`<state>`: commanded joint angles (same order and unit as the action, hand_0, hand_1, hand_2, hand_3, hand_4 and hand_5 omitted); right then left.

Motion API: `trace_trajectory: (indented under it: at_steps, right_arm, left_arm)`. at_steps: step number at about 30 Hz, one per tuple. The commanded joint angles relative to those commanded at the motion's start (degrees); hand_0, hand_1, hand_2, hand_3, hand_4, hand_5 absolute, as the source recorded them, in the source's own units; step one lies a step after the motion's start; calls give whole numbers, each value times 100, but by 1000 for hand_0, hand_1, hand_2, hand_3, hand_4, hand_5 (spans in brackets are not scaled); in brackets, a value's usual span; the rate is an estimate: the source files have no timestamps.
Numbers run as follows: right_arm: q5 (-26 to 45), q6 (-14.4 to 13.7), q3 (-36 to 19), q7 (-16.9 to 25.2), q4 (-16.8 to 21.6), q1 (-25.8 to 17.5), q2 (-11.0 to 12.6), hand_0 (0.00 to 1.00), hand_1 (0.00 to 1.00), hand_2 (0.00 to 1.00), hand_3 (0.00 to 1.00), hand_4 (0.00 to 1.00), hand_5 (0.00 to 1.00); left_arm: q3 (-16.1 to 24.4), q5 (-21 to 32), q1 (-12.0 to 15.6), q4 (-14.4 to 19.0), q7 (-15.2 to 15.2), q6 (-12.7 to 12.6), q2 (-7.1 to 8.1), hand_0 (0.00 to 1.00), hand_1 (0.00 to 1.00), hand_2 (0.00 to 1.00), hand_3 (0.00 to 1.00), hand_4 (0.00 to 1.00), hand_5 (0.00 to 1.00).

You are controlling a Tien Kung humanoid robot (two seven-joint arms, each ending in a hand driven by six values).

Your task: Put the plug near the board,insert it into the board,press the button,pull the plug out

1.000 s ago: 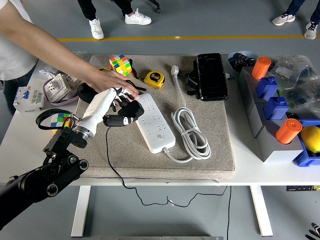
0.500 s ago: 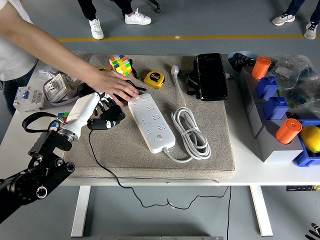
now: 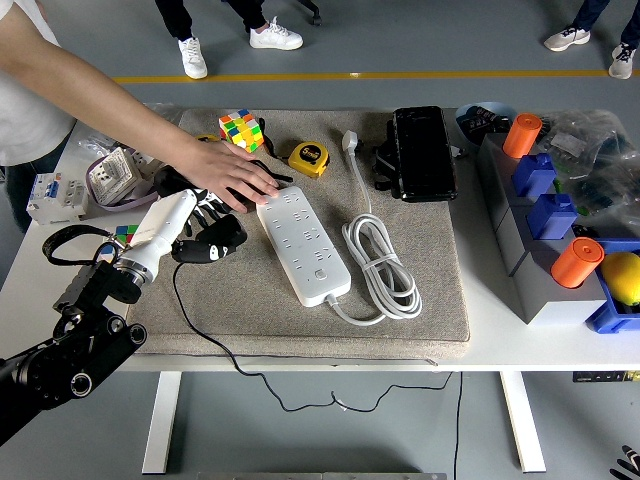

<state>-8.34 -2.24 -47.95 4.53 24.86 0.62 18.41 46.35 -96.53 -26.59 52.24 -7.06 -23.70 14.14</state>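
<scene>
A white power strip (image 3: 303, 243) lies slanted on the grey mat (image 3: 430, 300), its coiled white cord (image 3: 381, 266) to its right. Its switch (image 3: 320, 278) is near the cord end. My left hand (image 3: 208, 240) is shut on a black plug (image 3: 220, 245) just left of the strip's far half, with a gap between them. The plug's thin black cable (image 3: 215, 345) runs across the mat and off the front edge. A person's hand (image 3: 232, 175) rests flat on the mat at the strip's far end. A tip of my right hand (image 3: 628, 463) shows at the lower right corner.
Behind the strip are a Rubik's cube (image 3: 240, 130), a yellow tape measure (image 3: 309, 157) and a black case (image 3: 422, 152). A grey box (image 3: 535, 285) with blue blocks and orange cylinders (image 3: 576, 261) stands right. Electrical parts (image 3: 55, 195) lie far left.
My left hand has drawn back to the left with the plug, away from the strip's far end. The person's hand stays at the strip.
</scene>
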Motion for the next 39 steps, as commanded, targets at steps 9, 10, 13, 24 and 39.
trace_trajectory:
  at_steps: [9, 10, 13, 24, 39]
  right_arm:
    - [2, -5, 4, -2, 3, 9, 13, 592, 642, 569, 488, 754, 485]
    - [-1, -5, 5, -3, 6, 7, 17, 592, 642, 569, 488, 754, 485]
    - [1, -4, 15, -5, 4, 2, 22, 592, 642, 569, 488, 754, 485]
    - [4, -2, 52, -5, 3, -2, 24, 591, 642, 565, 487, 753, 483]
    - [19, 1, 30, 5, -15, -8, -25, 591, 642, 562, 487, 754, 481]
  left_arm:
    - [-14, 37, -9, 4, 76, 122, 8, 280, 496, 516, 553, 998, 241]
    - [-8, 44, -5, 13, 67, 119, 11, 280, 496, 516, 553, 998, 241]
    - [8, 47, 3, 33, 86, 133, 16, 280, 496, 516, 553, 998, 241]
    - [178, 101, 157, 255, 158, 283, 77, 517, 656, 651, 699, 998, 417]
    - [975, 2102, 583, 604, -889, 321, -12, 727, 773, 811, 772, 998, 577]
